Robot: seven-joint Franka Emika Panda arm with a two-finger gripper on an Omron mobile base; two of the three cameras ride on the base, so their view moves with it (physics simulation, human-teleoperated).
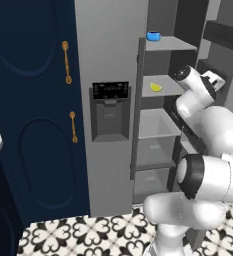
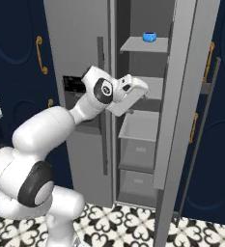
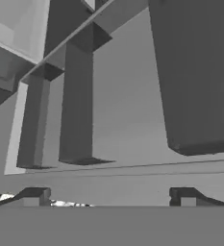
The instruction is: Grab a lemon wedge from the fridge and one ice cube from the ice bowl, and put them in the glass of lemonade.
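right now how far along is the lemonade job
Done: the fridge has one door open, shelves exposed. In hand: the open, empty end effector is raised near the shelves; the lemon wedge lies untouched on a shelf, below the one holding a small blue object. Left: grab the wedge, fetch an ice cube, and drop both into the lemonade.

- My arm (image 2: 41,130) is glossy white, built of rounded, bulbous links.
- My joints carry dark grey round caps.
- My two finger tips (image 3: 34,196) are small, dark and blocky.
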